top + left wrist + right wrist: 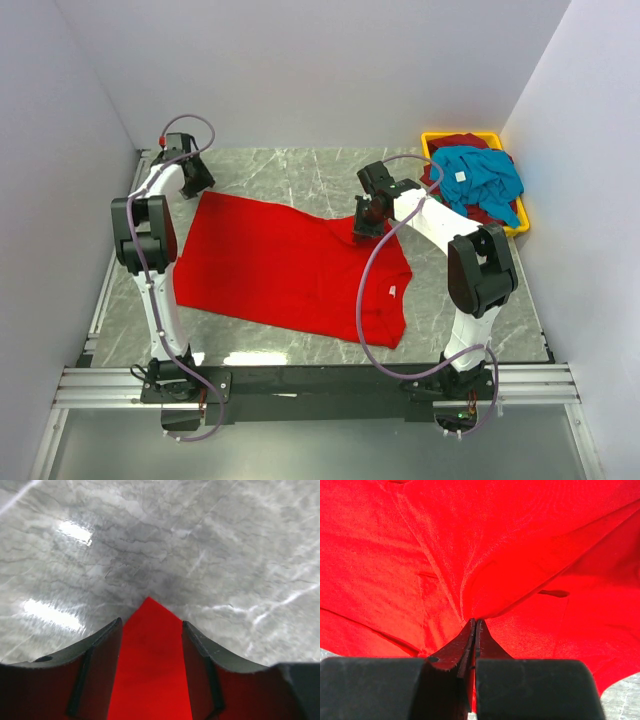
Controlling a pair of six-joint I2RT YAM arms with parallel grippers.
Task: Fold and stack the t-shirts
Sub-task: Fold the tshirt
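Surface: bench (300,175), grey marbled top, glossy, with bright light reflections.
Item 1: red t-shirt (270,265), spread mostly flat across the middle, reaching from far left to near right; its far left corner tapers to a point.
Marking: small white tag (392,292) near the shirt's right edge.
Item 2: yellow bin (432,137), far right corner, apart from the red t-shirt.

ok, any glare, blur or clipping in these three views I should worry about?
Left wrist: two bright reflections on the marble table, and the left pincer looks soft at close range. Right wrist: the red t-shirt fills the frame, heavily saturated but with folds readable; the right pincer is dark and blurred. Top external: even light, soft shadows, bright glare at the table's near edge.
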